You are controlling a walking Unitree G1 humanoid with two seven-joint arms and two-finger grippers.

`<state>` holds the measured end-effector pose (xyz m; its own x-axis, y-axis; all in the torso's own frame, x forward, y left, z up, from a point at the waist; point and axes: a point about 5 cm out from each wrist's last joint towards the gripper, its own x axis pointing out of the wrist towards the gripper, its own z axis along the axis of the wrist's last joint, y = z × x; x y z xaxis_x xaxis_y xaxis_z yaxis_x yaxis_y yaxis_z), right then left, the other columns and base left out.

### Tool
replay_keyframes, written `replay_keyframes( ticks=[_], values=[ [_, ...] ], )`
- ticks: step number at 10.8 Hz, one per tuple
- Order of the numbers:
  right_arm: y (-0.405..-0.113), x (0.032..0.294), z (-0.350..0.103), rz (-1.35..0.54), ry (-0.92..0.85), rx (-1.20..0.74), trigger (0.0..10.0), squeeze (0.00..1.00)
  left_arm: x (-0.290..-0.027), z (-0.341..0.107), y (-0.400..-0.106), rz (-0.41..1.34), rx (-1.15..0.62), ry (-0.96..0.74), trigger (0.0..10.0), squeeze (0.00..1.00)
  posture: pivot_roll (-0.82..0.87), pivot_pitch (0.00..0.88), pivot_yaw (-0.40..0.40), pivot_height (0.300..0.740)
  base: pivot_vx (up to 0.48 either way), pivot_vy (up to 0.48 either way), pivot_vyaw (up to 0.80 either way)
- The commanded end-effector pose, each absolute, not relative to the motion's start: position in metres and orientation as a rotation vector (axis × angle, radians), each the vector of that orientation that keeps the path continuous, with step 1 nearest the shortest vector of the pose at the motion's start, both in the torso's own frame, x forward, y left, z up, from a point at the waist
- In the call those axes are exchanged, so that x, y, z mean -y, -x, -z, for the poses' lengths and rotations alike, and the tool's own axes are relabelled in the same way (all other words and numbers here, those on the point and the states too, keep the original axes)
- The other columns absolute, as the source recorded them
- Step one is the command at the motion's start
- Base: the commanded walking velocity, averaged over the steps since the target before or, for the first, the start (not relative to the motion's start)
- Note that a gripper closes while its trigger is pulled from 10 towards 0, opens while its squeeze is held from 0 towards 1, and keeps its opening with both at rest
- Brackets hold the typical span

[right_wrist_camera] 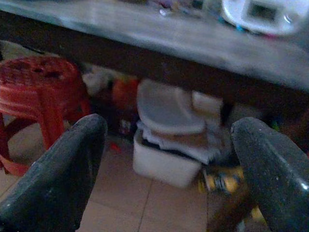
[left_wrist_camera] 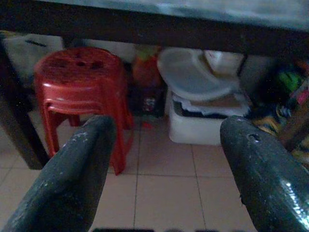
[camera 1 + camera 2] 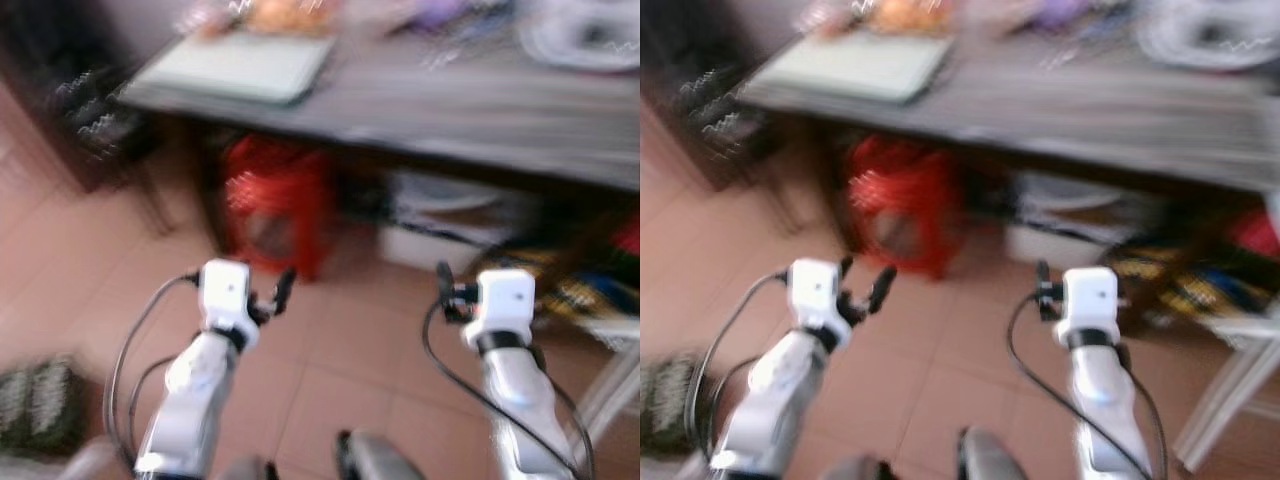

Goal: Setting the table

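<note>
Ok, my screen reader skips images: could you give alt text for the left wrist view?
The left gripper, its two black fingers open, points under a dark table at stacked red plastic stools and a white storage bin on a tiled floor.

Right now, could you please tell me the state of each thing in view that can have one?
left gripper: open, empty, held out low toward the space under the table.
right gripper: open, empty, held out likewise.
red plastic stools: upright, stacked, standing on the tiled floor under the table.
white bin: overfilled, its lid resting tilted on the contents.
green tray: lying flat on the table.
</note>
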<state>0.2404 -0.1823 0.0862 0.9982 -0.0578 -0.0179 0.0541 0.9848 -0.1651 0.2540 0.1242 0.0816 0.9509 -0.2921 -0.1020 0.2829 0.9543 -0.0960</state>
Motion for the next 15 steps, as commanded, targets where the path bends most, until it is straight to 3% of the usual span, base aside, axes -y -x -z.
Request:
replay_keyframes(
  ticks=[1,6,11,15],
  values=[
    [-0.236,0.183,-0.086,0.055,0.164,-0.026,10.0,0.0,-0.13,-0.083,-0.253,0.247,-0.095,0.086,10.0,0.0,-0.08,0.117,0.039,0.74,0.0,0.0,-0.79],
    [-0.208,0.189,-0.101,0.095,0.149,0.028,10.0,0.0,-0.163,-0.078,-0.235,0.0,-0.099,0.129,10.0,0.0,-0.08,0.121,0.034,0.74,0.0,0.0,-0.24],
    [-0.219,0.184,-0.108,0.046,0.194,0.055,10.0,0.0,-0.14,-0.087,-0.247,0.146,-0.075,0.134,10.0,0.0,-0.09,0.117,0.035,0.74,0.0,-0.088,0.0],
    [-0.214,0.182,-0.106,0.042,0.179,0.043,10.0,0.0,-0.139,-0.086,-0.246,0.16,-0.087,0.139,10.0,0.0,-0.08,0.127,0.037,0.74,0.0,-0.472,0.0]
  ],
)
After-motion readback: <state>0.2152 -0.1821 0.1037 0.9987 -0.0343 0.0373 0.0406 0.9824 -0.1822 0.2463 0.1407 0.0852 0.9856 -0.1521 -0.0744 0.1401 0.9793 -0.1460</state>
